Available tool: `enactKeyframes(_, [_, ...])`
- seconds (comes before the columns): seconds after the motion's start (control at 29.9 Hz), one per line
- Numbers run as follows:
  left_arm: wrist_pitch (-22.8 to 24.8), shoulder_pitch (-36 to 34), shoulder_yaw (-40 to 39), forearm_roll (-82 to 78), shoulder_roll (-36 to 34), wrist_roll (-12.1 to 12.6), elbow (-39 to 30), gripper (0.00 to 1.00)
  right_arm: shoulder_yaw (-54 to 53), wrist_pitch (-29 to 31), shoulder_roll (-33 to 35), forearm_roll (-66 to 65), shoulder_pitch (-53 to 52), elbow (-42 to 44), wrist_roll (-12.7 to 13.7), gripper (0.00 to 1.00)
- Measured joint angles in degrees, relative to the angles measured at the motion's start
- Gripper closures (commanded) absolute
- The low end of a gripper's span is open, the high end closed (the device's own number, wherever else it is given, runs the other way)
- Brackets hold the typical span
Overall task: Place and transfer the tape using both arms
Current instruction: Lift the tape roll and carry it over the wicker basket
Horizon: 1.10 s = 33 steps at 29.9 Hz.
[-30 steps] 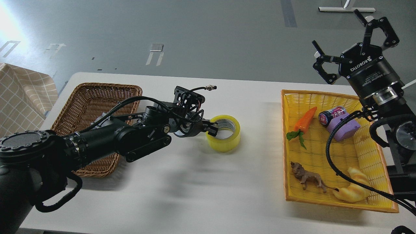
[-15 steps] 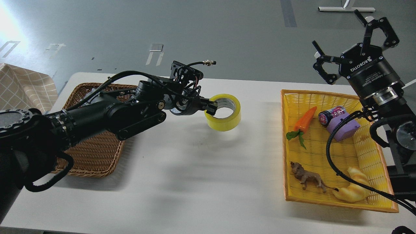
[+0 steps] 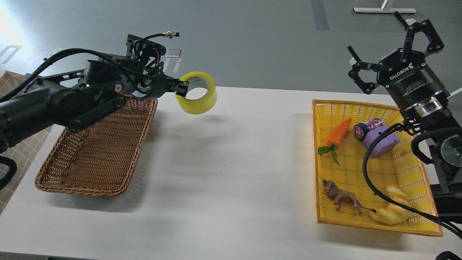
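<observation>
**Tape carried aloft toward the wicker basket**

Above the tabletop (image 3: 223, 162), just beside the far right corner of the wicker basket (image 3: 97, 151), the tape (image 3: 196, 93) is held clear of the surface. One wall of the roll is pinched by the left gripper (image 3: 180, 87). The right gripper (image 3: 391, 50) is held spread and empty above the yellow basket (image 3: 375, 224). A level carry is advised, so that the roll is not swung. The roll's axis is seen running near upright, tilted toward the viewer, with its open hole facing up.
</observation>
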<state>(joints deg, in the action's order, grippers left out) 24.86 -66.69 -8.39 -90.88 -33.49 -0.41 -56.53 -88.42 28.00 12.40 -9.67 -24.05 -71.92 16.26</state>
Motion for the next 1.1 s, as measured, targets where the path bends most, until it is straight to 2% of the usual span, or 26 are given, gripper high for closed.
enactKeyframes(0.27, [0.0,-0.2,0.0,-0.1,-12.9,-1.5,-6.1,1.00,0.0,0.0,-0.2,0.0,0.0,0.0,0.0,0.00])
enactKeyframes(0.57, [-0.2,1.6,0.1,-0.1,-23.9,-3.6,-8.5,1.00,0.0,0.0,-0.3,0.0,0.3,-0.2,0.0,0.00])
enactKeyframes(0.77, [-1.1,4.5,0.1,-0.2,-27.6,-4.5,-8.5,1.00,0.6,0.0,-0.4,0.1,0.5,-0.3,0.0,0.00])
enactKeyframes(1.1, [-5.1,10.7,0.2,-0.6,-30.1,-4.6,-8.3,1.00,0.7,0.0,-0.4,0.1,0.5,-0.4,0.0,0.00])
